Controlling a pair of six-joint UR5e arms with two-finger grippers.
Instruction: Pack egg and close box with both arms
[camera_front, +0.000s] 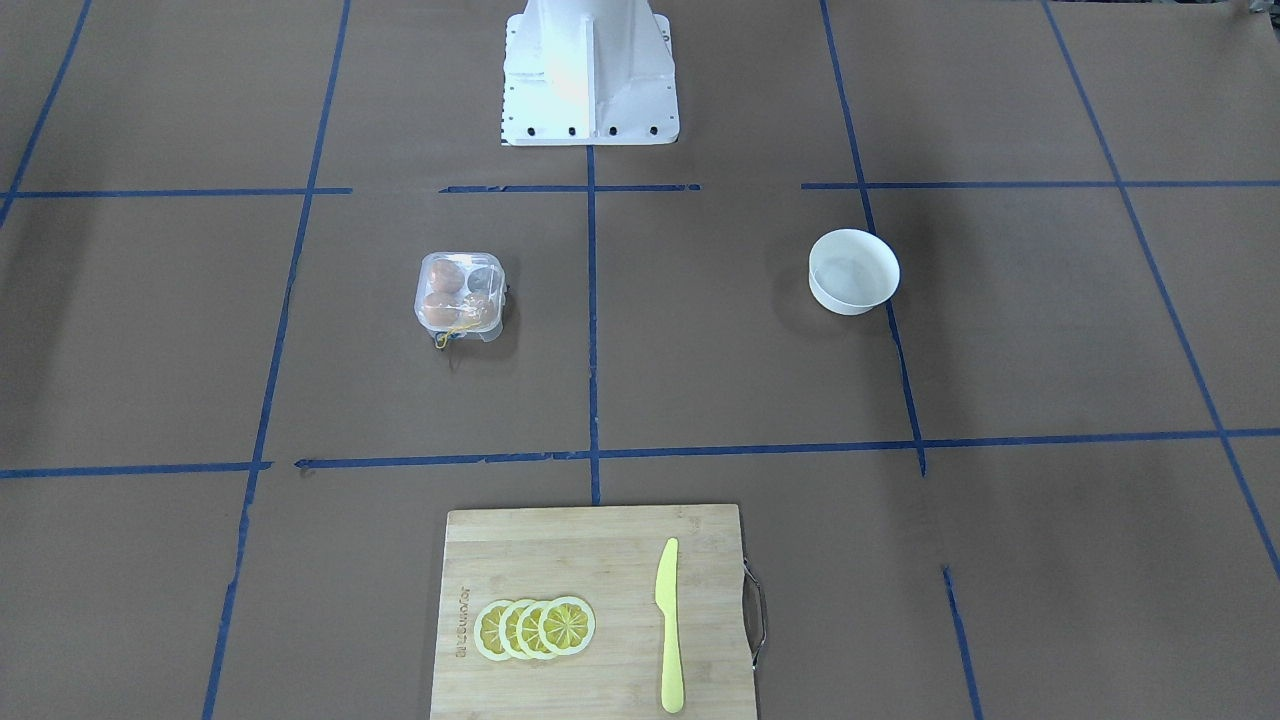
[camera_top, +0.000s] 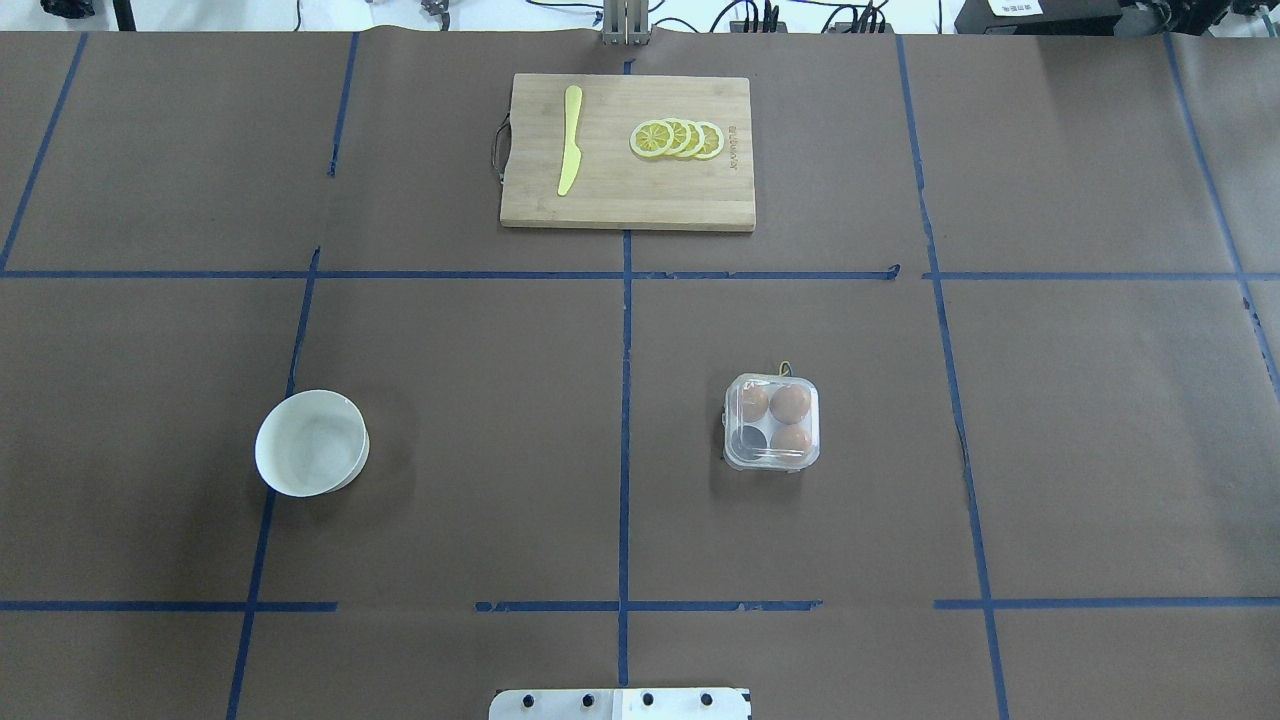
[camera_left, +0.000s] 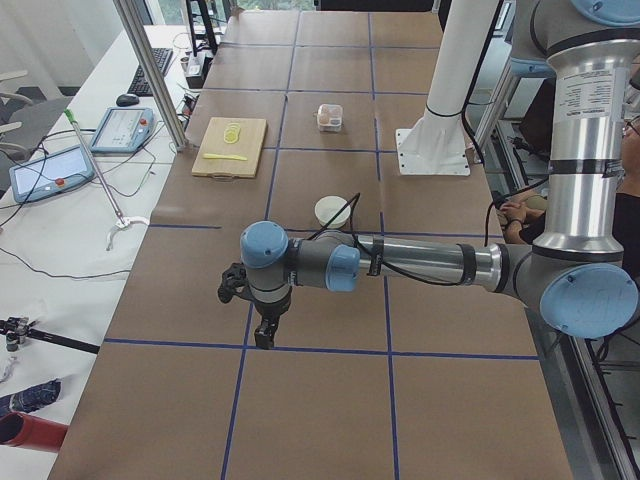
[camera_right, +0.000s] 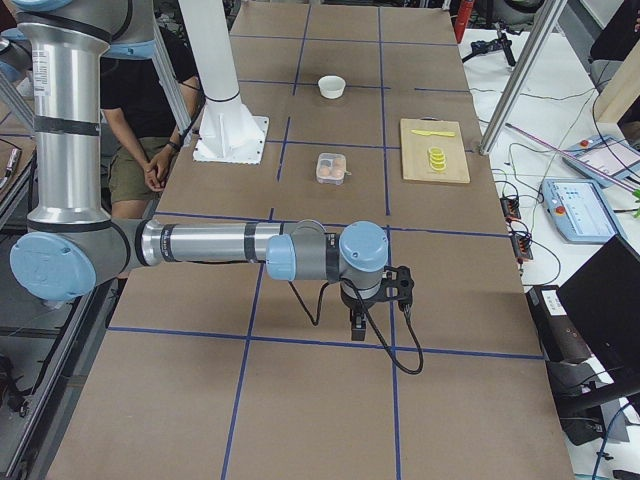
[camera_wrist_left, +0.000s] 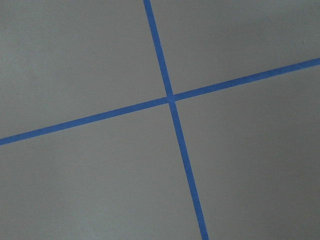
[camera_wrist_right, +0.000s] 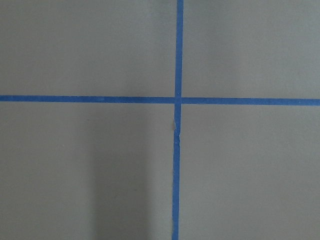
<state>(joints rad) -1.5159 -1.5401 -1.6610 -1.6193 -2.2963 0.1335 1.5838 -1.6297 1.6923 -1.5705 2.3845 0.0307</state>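
1. The box (camera_top: 775, 464) sat on the table (camera_top: 500, 420) in the robot's right half, just past the centre tape line. Three eggs (camera_top: 790, 403) lay in its cells, and the fourth cell (camera_top: 748, 438), on the side nearer the robot, was empty.
2. Which of the three was the task's egg could not be told, as they looked alike. No loose egg showed anywhere, and the white bowl (camera_top: 310, 445) in the left half was empty.
3. The box read as one compact square with no lid hanging off it, so the lid was probably down. The clear plastic made that hard to confirm, and a latch could not be seen.
4. The left arm (camera_left: 420, 262) and the right arm (camera_right: 200, 243) each reached out high over bare table at opposite ends, well apart from the box. Each wrist camera showed only a crossing of blue tape.
5. The left fingers (camera_left: 264, 338) and the right fingers (camera_right: 357, 330) pointed down at the table. They showed only in the side views, so whether they were open or closed could not be told.
6. By this layout, packing looked finished and closing looked either finished or in its last check.
7. If the lid was not latched, the next move would call for both arms to travel in to the box. One would steady the base while the other pressed the lid's free edge down gently, so that the eggs were not cracked.
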